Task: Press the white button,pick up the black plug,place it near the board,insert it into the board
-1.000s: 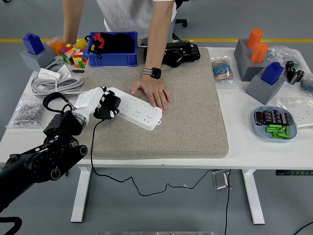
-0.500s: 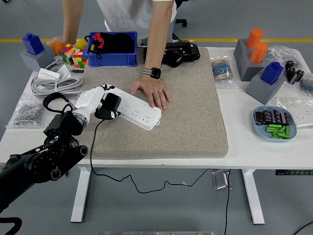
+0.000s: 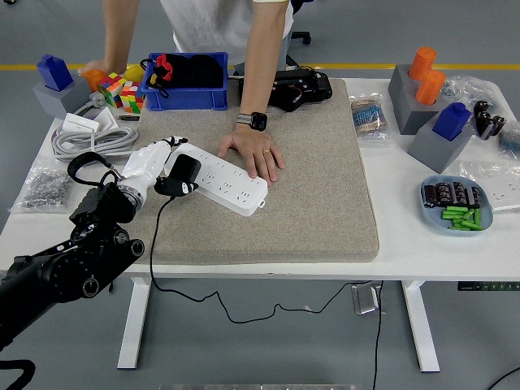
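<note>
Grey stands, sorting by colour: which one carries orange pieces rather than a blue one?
The grey stand at the far right, behind the blue-topped stand; it holds orange pieces.

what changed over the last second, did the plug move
Hardly. The left hand, now open at the black plug, has moved slightly up and back along the left end of the white power strip. The grip has opened fully. The person's hand has stayed flat on the strip's far side, and the strip has not shifted.

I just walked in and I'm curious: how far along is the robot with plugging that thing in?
Picked up already: the left hand has opened around the black plug at the white power strip, which a person's hand steadies. Whether the prongs are seated isn't visible, so pushing it in fully remains.
</note>
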